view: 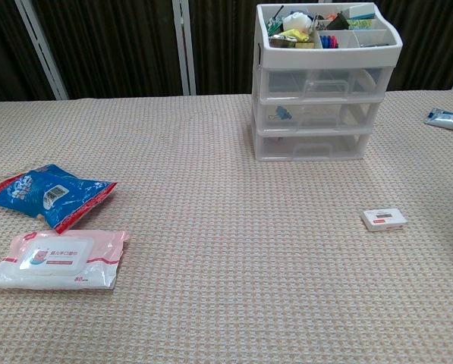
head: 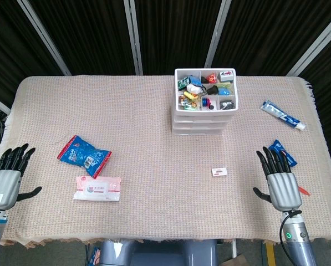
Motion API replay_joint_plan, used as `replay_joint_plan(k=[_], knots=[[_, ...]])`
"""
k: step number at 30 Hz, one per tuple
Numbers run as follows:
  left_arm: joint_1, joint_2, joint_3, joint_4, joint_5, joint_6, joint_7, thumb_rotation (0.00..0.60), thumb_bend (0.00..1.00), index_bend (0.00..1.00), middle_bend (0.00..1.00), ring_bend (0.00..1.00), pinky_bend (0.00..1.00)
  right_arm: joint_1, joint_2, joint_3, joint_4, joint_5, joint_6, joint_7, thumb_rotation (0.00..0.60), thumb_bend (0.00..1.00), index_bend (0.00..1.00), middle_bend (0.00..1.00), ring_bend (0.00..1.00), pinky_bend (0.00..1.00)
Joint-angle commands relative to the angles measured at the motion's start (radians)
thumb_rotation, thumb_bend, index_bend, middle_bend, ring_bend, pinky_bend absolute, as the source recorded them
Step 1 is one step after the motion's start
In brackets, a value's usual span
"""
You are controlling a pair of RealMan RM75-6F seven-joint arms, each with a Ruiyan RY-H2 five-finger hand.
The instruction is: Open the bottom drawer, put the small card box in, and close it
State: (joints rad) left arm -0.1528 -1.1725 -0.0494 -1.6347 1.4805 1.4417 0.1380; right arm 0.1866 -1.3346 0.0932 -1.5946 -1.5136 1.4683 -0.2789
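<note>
Your small card box (head: 220,172), flat white with red print, lies on woven cloth (head: 154,183) left of your spread, empty right hand (head: 278,180); left hand (head: 9,176) spread too.

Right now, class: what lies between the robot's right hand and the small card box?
Nothing: only bare woven cloth separates the right hand from the small card box, seen in the head view.

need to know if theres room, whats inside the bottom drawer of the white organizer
Through its clear front in the chest view, the bottom drawer of the white drawer organizer looks empty. The drawer above holds a blue binder clip. The bottom drawer's back corners cannot be seen.
</note>
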Motion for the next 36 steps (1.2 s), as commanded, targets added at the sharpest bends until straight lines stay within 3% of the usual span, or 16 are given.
replay_joint_plan(k=[1,25,27,31,36], knots=[[0.0,0.0,0.0,0.0,0.0,0.001,0.0,0.6,0.1,0.07,0.0,0.0,0.0,0.0,0.0,0.0,0.0,0.0,0.0,0.001,0.6,0.05,0.05,0.0,0.0,0.0],[-0.001,0.0,-0.003,0.004,-0.006,-0.003,-0.009,0.6,0.1,0.07,0.0,0.0,0.0,0.001,-0.004,-0.001,-0.009,-0.016,0.007,0.015,0.6,0.05,0.07,0.0,0.0,0.0],[-0.001,0.0,-0.003,0.002,-0.001,0.001,-0.008,0.6,0.1,0.07,0.0,0.0,0.0,0.001,-0.005,0.005,-0.012,-0.019,0.015,0.039,0.6,0.05,0.1,0.08,0.07,0.09],[0.0,-0.001,-0.001,0.001,-0.001,0.001,-0.004,0.6,0.1,0.07,0.0,0.0,0.0,0.006,-0.006,0.037,-0.029,-0.02,0.043,0.125,0.6,0.07,0.16,0.43,0.45,0.46],[-0.001,0.0,-0.004,-0.001,-0.012,-0.005,-0.007,0.6,0.1,0.07,0.0,0.0,0.0,0.03,0.015,0.08,-0.111,0.095,-0.044,0.22,0.6,0.1,0.17,0.65,0.66,0.6]])
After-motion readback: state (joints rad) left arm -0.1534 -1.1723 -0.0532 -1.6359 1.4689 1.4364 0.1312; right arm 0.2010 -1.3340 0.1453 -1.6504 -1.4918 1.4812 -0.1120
